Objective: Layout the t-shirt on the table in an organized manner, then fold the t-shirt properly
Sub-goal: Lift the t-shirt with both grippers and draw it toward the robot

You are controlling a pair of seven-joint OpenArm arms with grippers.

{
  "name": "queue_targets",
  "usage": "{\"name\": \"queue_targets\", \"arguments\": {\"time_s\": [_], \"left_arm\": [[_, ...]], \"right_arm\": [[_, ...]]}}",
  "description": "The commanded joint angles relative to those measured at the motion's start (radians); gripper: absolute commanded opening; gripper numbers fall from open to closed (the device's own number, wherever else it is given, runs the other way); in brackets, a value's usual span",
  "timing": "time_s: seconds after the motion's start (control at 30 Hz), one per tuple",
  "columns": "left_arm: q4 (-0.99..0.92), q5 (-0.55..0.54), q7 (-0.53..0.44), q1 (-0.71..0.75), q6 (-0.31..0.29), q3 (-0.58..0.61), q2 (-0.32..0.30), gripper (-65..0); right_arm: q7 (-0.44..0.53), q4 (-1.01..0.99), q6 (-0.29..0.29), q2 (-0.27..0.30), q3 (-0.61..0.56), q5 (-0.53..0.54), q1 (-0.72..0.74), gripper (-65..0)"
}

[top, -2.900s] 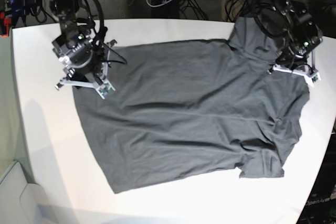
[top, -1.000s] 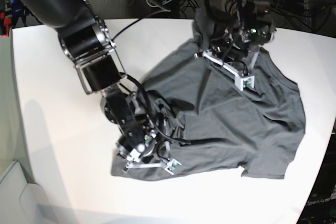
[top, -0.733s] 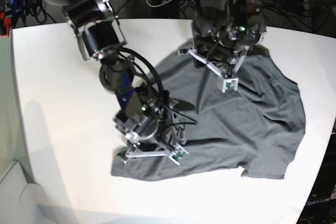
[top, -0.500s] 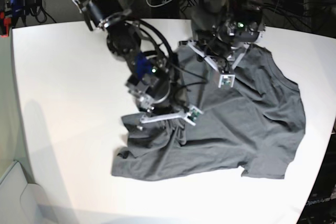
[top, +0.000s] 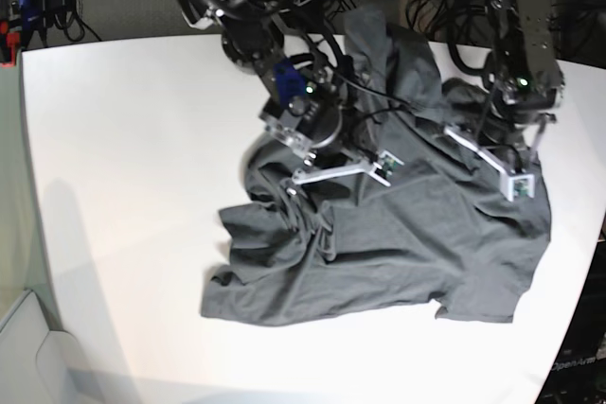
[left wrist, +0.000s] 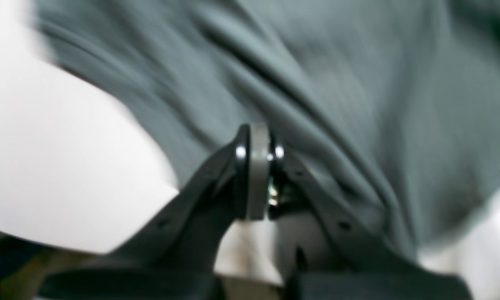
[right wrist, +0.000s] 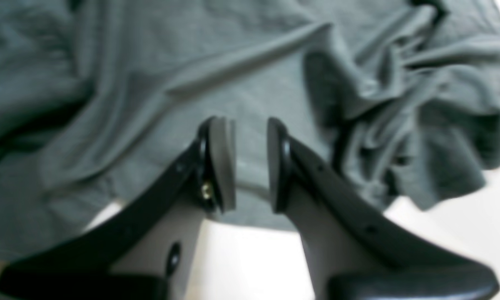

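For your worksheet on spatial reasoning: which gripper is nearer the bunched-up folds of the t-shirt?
Right. The right gripper hangs just above the bunched folds of the t-shirt; the left gripper is over its smoother far side.

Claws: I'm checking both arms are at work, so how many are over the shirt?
2. The right claw is over the bunched middle of the shirt; the left claw is over its far side.
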Motion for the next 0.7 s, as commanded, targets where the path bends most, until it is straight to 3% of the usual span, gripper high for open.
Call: {"name": "queue_targets", "arguments": {"time_s": [0.0,0.13,0.33,0.53,0.67], "left_arm": [[0.014,0.007,-0.008,-0.025,0.005,-0.034,-0.016,-64.9],[0.01,0.01,-0.008,-0.098,0.005,-0.12,-0.044,-64.9],[-0.071,0.01,-0.008,-0.204,0.005,-0.209,-0.05,-64.9],[-0.165,0.01,-0.018,-0.252,0.005,-0.221,-0.056,-64.9],[-0.176,0.01,-0.018,-0.253,0.005,-0.218,-0.062,-64.9]], "right_arm": [[0.03,0.014,-0.004,-0.023,-0.003,0.006,-0.008,-53.5],[0.108,0.002,-0.004,-0.023,-0.003,0.006,-0.062,-64.4],[0.13,-0.119,-0.004,-0.023,-0.003,0.006,-0.069,-65.0],[0.162,-0.23,-0.007,-0.022,0.0,-0.001,-0.065,-65.0],[0.13,-0.228,-0.01,0.035,0.003,-0.003,-0.063,-65.0]]}}
